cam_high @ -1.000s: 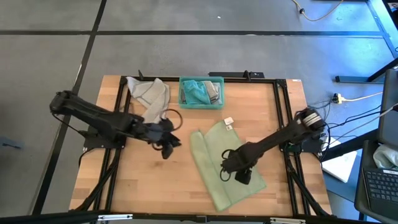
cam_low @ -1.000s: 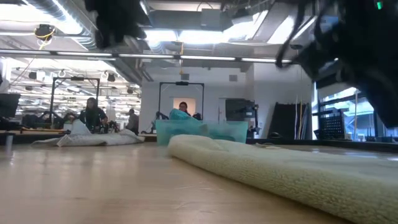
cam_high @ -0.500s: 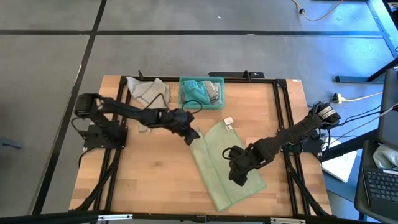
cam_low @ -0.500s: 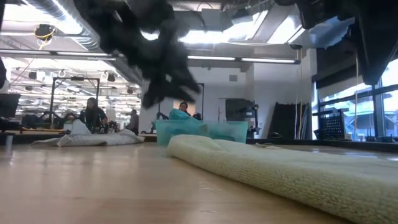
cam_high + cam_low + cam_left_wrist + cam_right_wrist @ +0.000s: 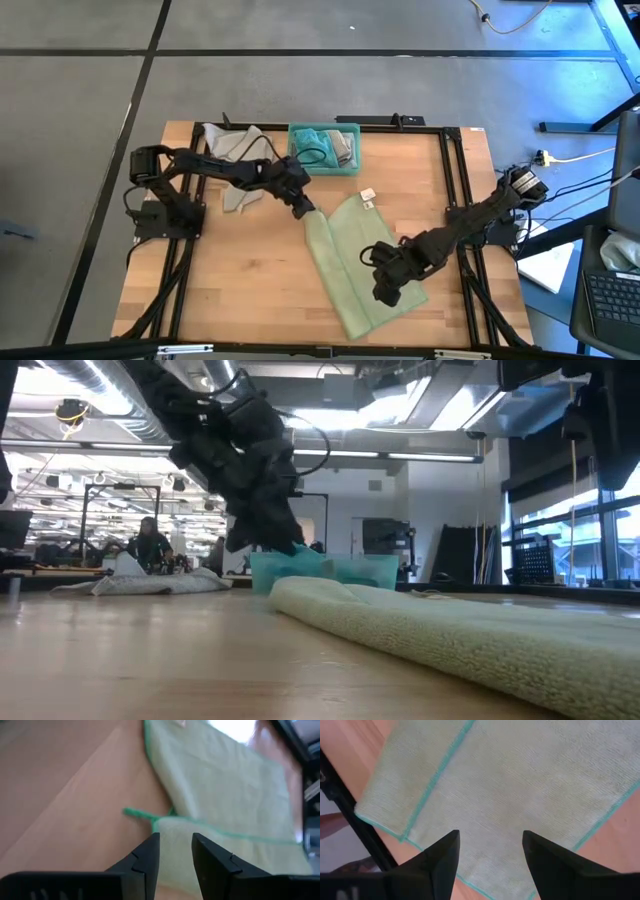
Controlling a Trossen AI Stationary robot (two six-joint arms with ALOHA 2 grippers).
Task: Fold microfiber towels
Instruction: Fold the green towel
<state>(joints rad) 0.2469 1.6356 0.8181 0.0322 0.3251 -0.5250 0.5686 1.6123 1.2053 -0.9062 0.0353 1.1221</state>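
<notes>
On the table (image 5: 250,290), green towel (image 5: 350,260) under both grippers.

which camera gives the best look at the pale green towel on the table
The high view: the whole pale green towel shows, partly folded. The right wrist view shows only its middle and edges, the left wrist view much of it but blurred, and the low view just its near edge.

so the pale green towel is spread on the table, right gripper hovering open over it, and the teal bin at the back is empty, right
Not quite: the teal bin is not empty. The high view shows teal and grey cloths bunched inside it. The rest holds: the pale green towel lies on the table, partly folded, and the right gripper hovers open over it.
</notes>
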